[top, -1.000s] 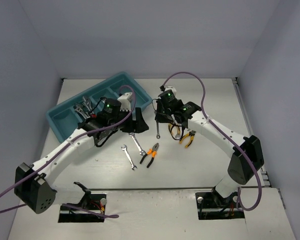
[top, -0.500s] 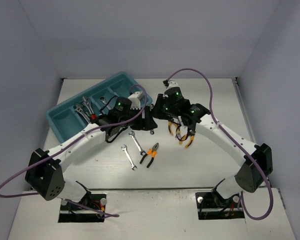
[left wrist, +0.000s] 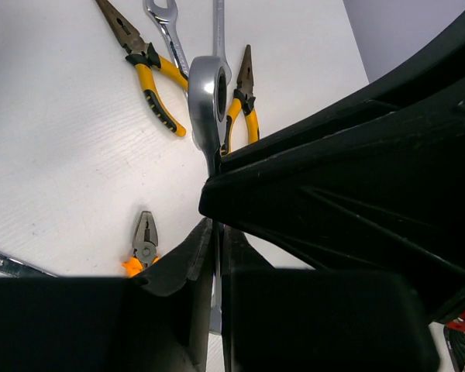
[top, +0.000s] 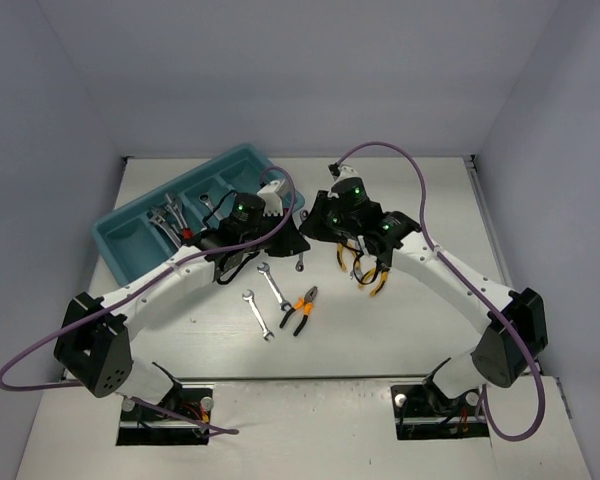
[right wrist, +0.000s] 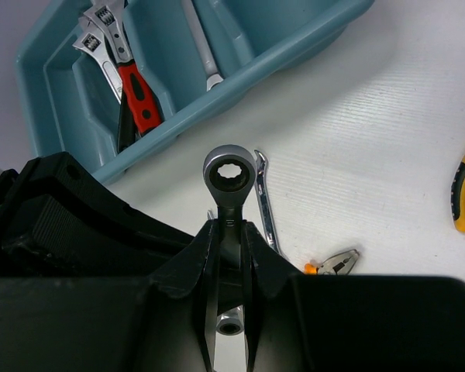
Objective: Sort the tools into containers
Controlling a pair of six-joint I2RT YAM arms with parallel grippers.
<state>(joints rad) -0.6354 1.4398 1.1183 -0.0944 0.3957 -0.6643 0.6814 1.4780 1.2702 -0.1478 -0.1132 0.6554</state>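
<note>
A silver ring-headed wrench (right wrist: 230, 177) is pinched by the right claw (right wrist: 229, 232), whose fingers are pressed against the shaft while the ring head stands clear beyond their tips. The left claw (left wrist: 215, 240) is likewise pressed together on a silver shaft ending in a ring head. It appears to be the same wrench, gripped by both claws at once, though the dark bulk crowding each wrist view leaves that unsettled. From above, the two claws are seen close together over the middle of the bench (top: 400, 330), near the right end of the teal tray (right wrist: 279, 58). A red-handled adjustable wrench (right wrist: 137, 101) is laid in one compartment of the tray with at least one more adjustable wrench beside it (their silver heads overlap). A plain silver wrench (right wrist: 204, 50) is laid in the neighbouring compartment. The remaining tools are spread on the bench. A slim open-ended wrench (right wrist: 265, 203) is found just beside the held ring head in the right wrist view. Orange-handled pliers (top: 302, 308) are seen from above with a short silver wrench (top: 257, 313) and a second short wrench (top: 273, 285) to their left. Yellow-handled long-nose pliers (left wrist: 151, 74) and a second yellow-handled pair (left wrist: 244, 105) — both with handles splayed — are seen in the left wrist view.
</note>
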